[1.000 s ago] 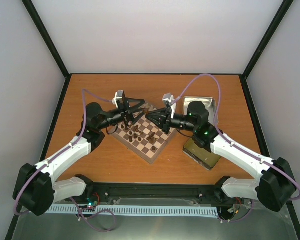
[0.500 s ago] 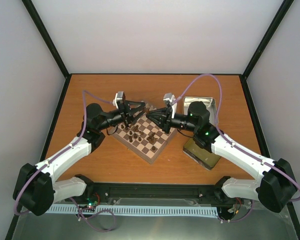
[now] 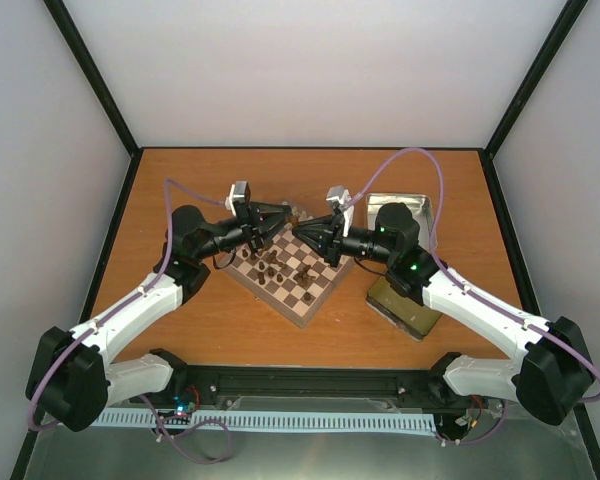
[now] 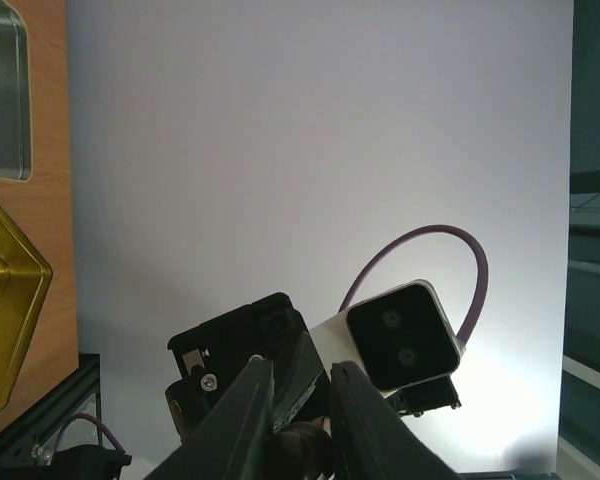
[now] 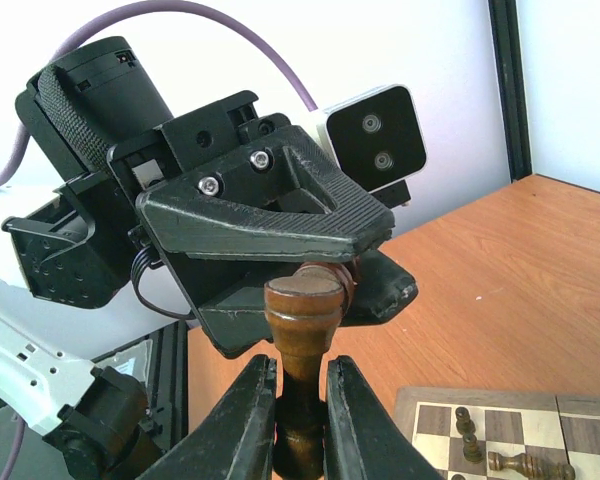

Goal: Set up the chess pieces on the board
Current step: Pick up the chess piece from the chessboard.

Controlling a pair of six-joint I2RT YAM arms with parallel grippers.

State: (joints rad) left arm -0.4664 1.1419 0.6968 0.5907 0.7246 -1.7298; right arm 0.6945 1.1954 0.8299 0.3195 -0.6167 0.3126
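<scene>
Chess piece (image 5: 302, 370) being held over far part of board (image 3: 298, 308): stem being gripped by right jaws, head being pinched by left jaws; right grip best being released only after left pinch firm

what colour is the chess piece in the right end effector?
The chess piece is dark brown wood; best seen in the right wrist view.

Chess piece (image 5: 302, 345) base cut off below.
</scene>
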